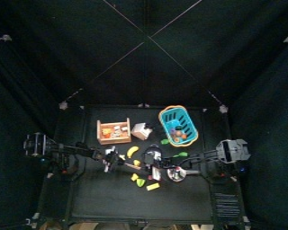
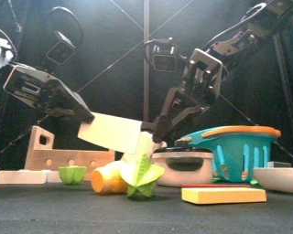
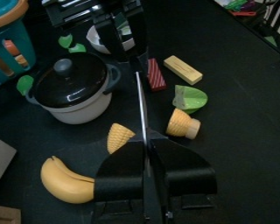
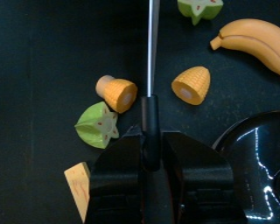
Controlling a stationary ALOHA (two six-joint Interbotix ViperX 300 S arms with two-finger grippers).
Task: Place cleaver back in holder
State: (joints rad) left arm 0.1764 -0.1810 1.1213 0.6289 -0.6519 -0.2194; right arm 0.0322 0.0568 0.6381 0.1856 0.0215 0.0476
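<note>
Both claws pinch the cleaver at once, lifted above the table: the left claw clamps one end and the right claw the other, jaws pressed onto the thin edge, apparently a handover to reorient it. Below the claws lie toy foods, including a banana, beside a lidded pot. The wooden holder stands well off to the left claw's far side, with the cleaver not yet in it.
</note>
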